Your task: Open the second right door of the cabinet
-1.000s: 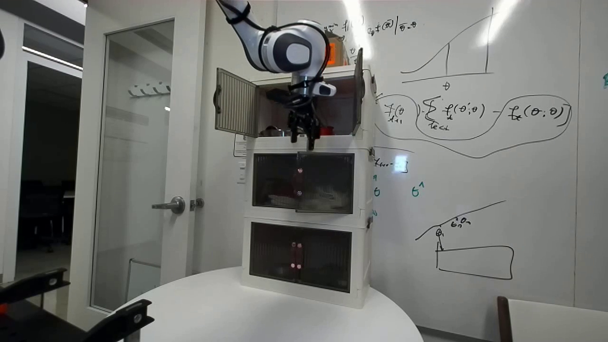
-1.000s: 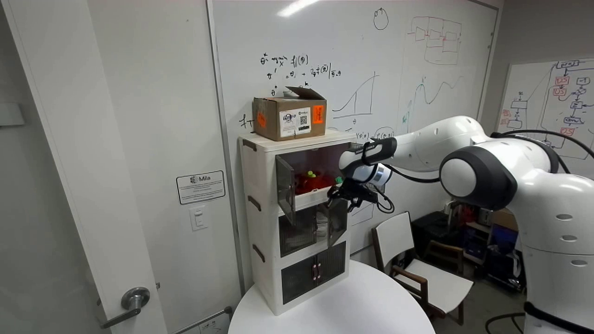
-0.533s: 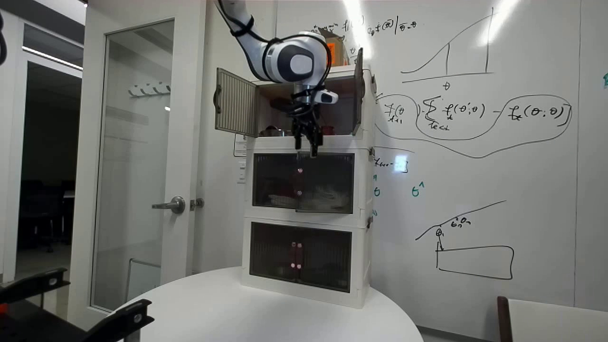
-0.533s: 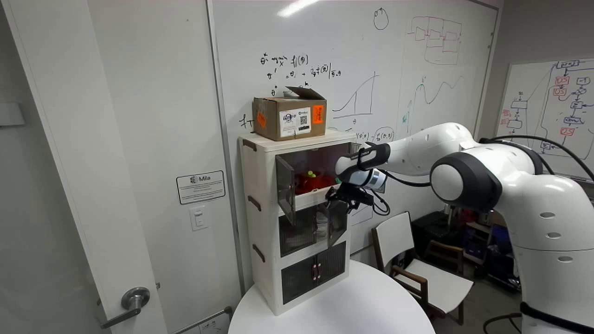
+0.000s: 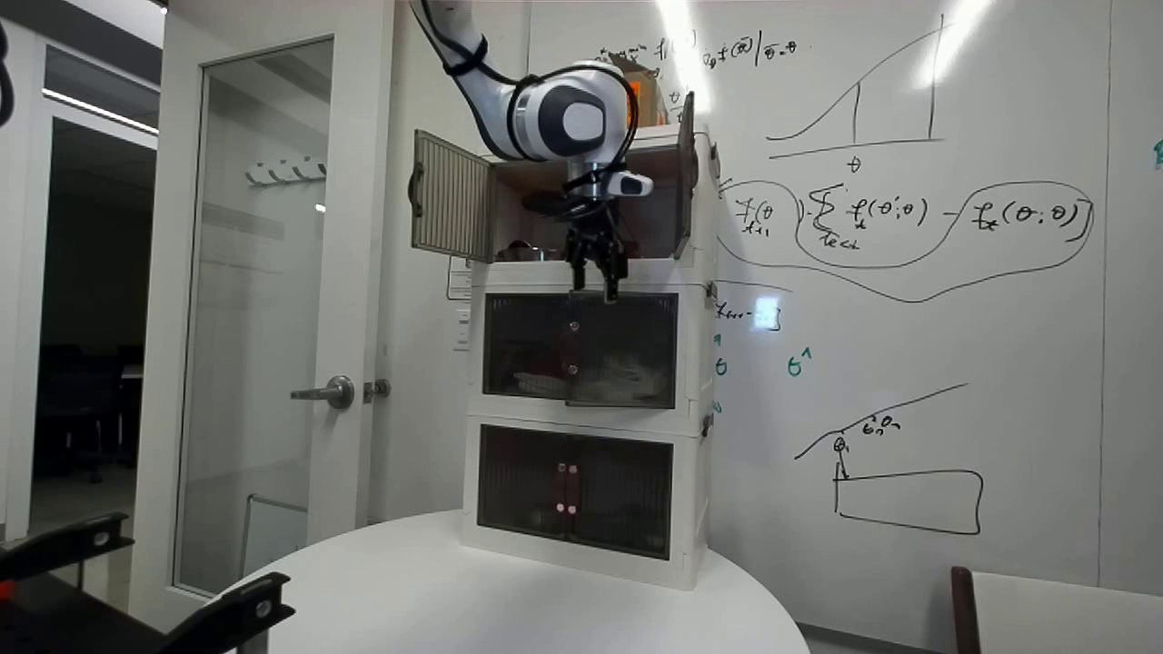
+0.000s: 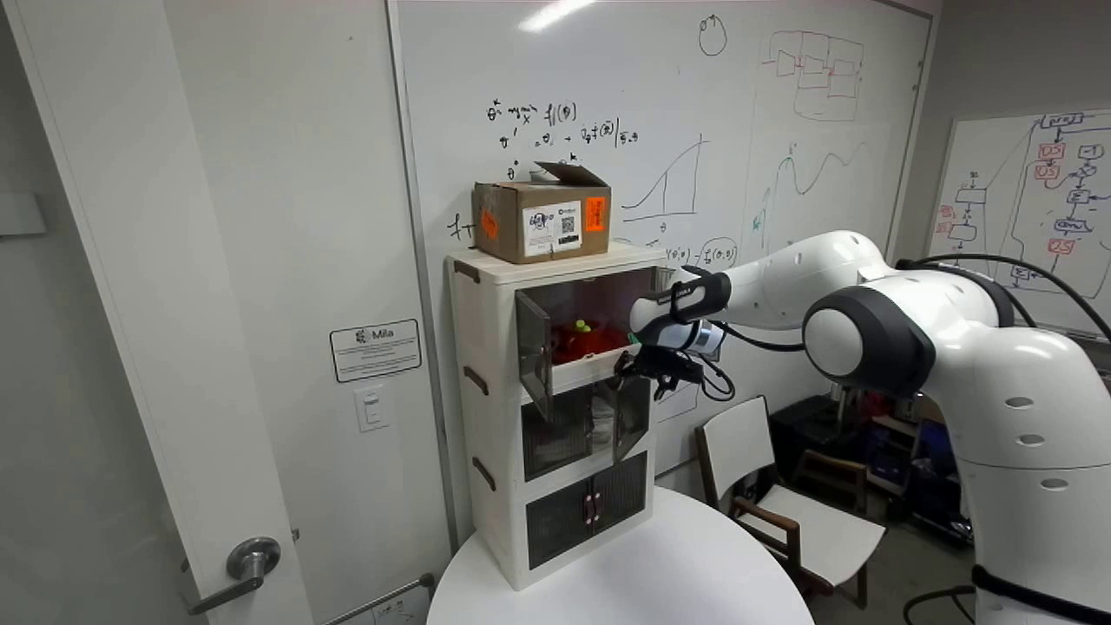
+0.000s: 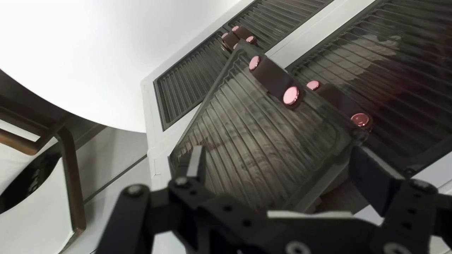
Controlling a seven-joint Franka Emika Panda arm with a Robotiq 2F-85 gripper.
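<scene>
The tall white cabinet [image 5: 581, 418] shows in both exterior views [image 6: 490, 425]. Its middle-tier right door [image 5: 627, 354] stands ajar, its free edge swung out, as an exterior view [image 6: 632, 417] and the wrist view [image 7: 254, 134] show. This door has a dark handle [image 7: 272, 77] with pink caps; the middle left door [image 7: 392, 70] is shut. My gripper [image 5: 595, 291] points down at the door's top edge, also in an exterior view [image 6: 640, 383]. In the wrist view my gripper [image 7: 277, 151] is open and empty, fingers appearing on either side of that edge. Contact cannot be told.
Both upper doors stand open, the left one [image 5: 452, 195] and the right one [image 5: 685, 182], beside the arm. Red items [image 6: 577, 343] sit in the upper compartment. A cardboard box [image 6: 542, 217] stands on top. The cabinet stands on a round white table [image 6: 625, 582]. A chair [image 6: 816, 529] is nearby.
My gripper has come down and shifted slightly right in an exterior view, to the level of the ajar door's top edge. The cabinet doors have not visibly moved.
</scene>
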